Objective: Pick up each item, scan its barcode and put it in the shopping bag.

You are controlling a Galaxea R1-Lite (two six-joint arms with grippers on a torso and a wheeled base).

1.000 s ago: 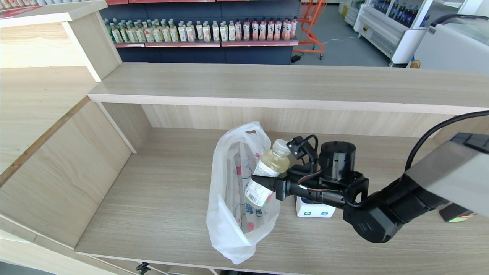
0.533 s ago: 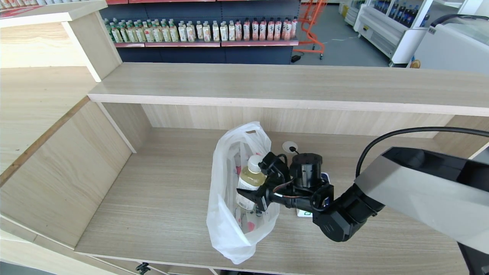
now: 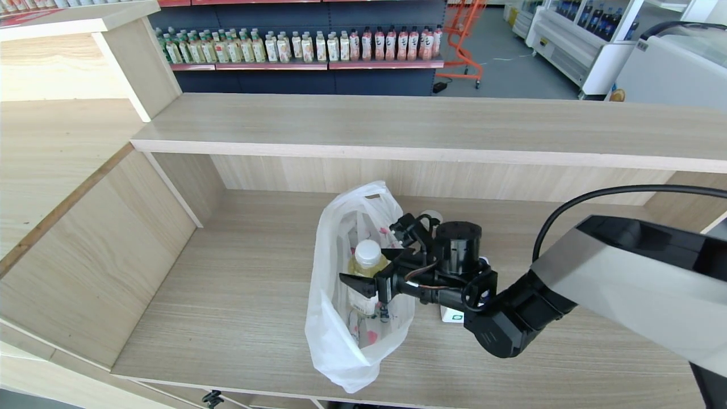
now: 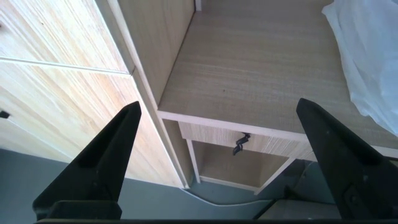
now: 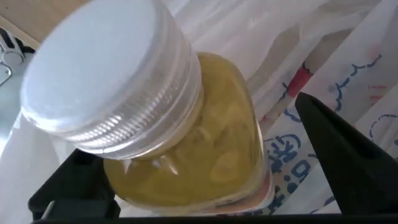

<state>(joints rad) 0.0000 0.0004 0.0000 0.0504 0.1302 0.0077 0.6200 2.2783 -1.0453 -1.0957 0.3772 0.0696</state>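
Left gripper [image 4: 214, 168]: fingers are spread wide and nothing is held. It is seen over the front left edge of the wooden counter [image 3: 238, 307], well apart from the bag.

Shopping bag [image 3: 335, 341]: thin white plastic, printed in red and blue. It is stood on the counter near the middle, with its mouth open upward.

Bottle [image 3: 368, 258]: it is set upright inside the bag, with cap and shoulder seen at the mouth. The body is clear plastic filled with pale yellow liquid. The cap is a white screw type, ribbed at the skirt. A white label is wrapped round the lower body.

Right gripper [image 3: 363, 284]: it is placed at the bag's mouth with fingers parted to either side of the bottle. In the right wrist view, bag print is seen between the bottle and one finger, so the bottle is not clamped. Contact at the other finger cannot be told.

Small white box [image 3: 451, 315]: it is noted just right of the bag, partly hidden by the right arm.
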